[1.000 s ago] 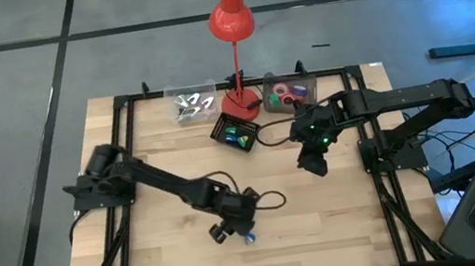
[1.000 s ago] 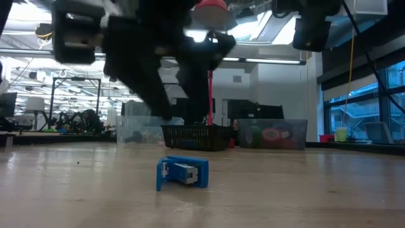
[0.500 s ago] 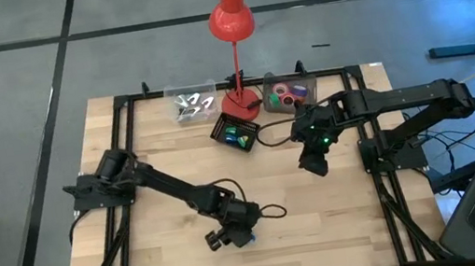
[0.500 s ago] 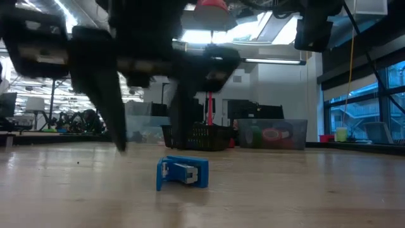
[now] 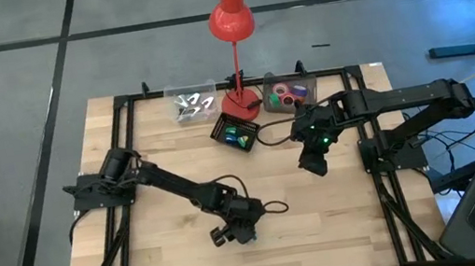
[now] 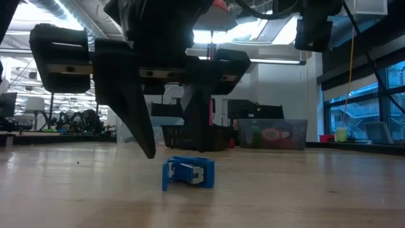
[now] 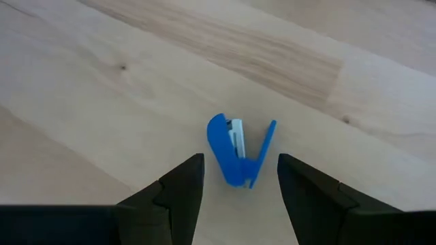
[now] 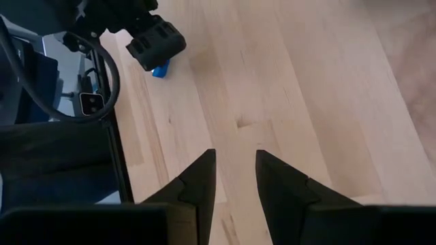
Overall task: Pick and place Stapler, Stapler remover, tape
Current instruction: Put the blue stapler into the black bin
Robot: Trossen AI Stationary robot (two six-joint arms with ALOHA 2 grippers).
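You're on the stapler (image 7: 240,153) pick rn: it's lying on the counter (image 5: 327,223) near the front, left claw (image 7: 238,194) spread wide straddling it. Next, drop and squeeze. Right claw (image 8: 235,178) idles, partly open.

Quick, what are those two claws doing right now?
Left gripper: open, fingers either side of the blue stapler, not gripping.
Right gripper: open, empty, above the table.

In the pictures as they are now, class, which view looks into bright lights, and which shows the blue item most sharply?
Low view: glaring ceiling lights behind turn the left gripper into a dark silhouette above the blue stapler. Left wrist view: even light, stapler crisp on the wooden table, open jaws either side. High view: the stapler is mostly hidden under the gripper.
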